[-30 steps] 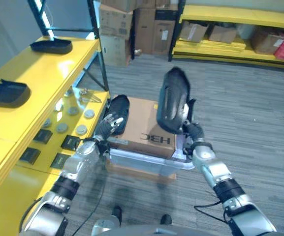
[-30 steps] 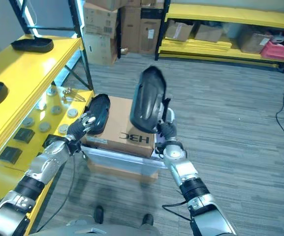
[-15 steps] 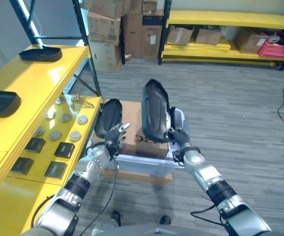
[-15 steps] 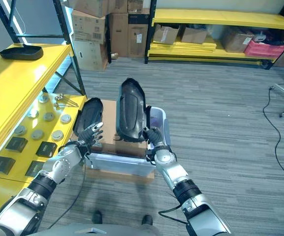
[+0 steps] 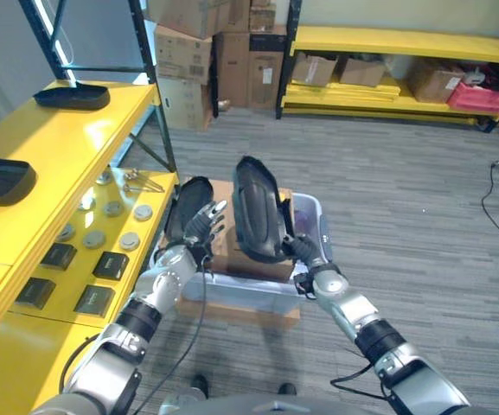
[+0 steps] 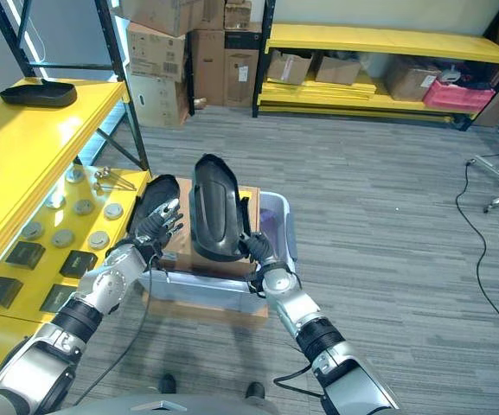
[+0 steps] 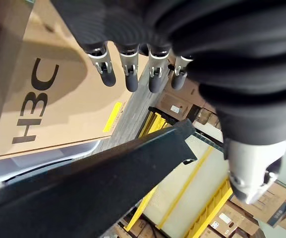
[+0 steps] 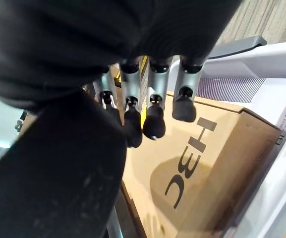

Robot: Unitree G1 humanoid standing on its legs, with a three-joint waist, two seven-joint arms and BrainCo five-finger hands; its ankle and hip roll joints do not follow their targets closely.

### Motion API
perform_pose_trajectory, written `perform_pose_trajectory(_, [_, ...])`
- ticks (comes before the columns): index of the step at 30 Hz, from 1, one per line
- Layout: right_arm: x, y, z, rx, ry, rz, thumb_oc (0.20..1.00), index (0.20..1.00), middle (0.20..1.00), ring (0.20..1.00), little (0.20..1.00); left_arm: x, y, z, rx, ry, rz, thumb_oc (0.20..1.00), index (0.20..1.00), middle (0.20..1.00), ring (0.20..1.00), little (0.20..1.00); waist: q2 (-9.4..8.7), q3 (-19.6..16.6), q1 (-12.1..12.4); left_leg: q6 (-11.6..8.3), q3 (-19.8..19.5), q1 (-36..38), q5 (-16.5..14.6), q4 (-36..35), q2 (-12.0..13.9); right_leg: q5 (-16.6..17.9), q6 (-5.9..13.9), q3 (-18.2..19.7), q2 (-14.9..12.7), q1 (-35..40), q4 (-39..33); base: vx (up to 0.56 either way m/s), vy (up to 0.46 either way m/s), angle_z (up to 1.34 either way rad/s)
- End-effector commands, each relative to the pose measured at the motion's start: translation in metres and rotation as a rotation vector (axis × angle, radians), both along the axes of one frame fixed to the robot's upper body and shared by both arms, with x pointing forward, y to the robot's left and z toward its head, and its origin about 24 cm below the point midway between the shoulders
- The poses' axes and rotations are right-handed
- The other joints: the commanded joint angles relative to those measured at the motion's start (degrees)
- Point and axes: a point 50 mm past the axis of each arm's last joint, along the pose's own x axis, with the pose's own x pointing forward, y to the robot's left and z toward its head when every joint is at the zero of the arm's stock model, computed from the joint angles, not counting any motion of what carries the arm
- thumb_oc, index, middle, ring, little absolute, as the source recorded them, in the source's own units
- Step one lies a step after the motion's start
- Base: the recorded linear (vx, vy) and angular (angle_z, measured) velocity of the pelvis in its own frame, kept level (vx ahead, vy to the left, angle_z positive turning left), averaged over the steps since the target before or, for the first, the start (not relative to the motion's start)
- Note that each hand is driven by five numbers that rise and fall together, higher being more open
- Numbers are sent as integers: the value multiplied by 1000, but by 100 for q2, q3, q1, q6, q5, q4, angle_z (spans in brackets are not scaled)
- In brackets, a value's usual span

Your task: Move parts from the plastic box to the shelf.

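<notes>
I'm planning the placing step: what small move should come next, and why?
Probably move the left robot hand right to the large black moulded plastic part, held upright in the right robot hand, to take hold of it, since it stands above the brown cardboard box. The left robot hand is open.

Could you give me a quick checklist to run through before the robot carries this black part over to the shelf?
1. Right hand holds the raised black part: ok.
2. Part lifted above the cardboard box in the plastic box: ok.
3. Left hand open: ok.
4. Second black part grasped: not ok; whether the left hand touches it, cannot tell.
5. Free space on the yellow shelf: ok.
</notes>
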Motion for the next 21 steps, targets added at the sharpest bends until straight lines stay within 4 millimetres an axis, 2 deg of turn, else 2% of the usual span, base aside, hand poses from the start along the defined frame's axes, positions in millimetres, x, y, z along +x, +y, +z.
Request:
perform_pose_trajectory(1, [27,10,35,-15,-159,55,200,200,200,200,200,29,-11,37,46,-159,-21,1000,1000,1000,1000,1000,73,-274,158,-143,-365,-2,-613,79,130,-535,483,-98,-282,95,35,0,0,0])
perform_pose_trajectory(5, [27,9,35,-14,-160,54,200,200,200,200,200,28,-13,34,125,-156,-86,1000,1000,1000,1000,1000,86,-270,163,-140,-376,-1,-611,66,118,-529,484,-102,-278,92,29,0,0,0])
perform_pose_trajectory(11, [27,12,36,-5,-155,66,200,200,200,200,200,18,-27,17,216,-93,-190,1000,1000,1000,1000,1000,85,-263,118,-125,-366,35,-612,28,105,-529,492,-68,-263,94,20,0,0,0])
perform_pose_trajectory(18, [28,18,35,-6,-148,82,200,200,200,200,200,7,-48,8,220,-42,-287,1000,1000,1000,1000,1000,89,-241,81,-109,-325,47,-612,36,112,-521,495,-34,-255,72,47,0,0,0])
perform_pose_trajectory(21, [28,20,36,-7,-148,87,200,200,200,200,200,6,-50,8,215,-36,-298,1000,1000,1000,1000,1000,91,-234,76,-108,-318,54,-613,34,112,-519,497,-32,-253,75,46,0,0,0])
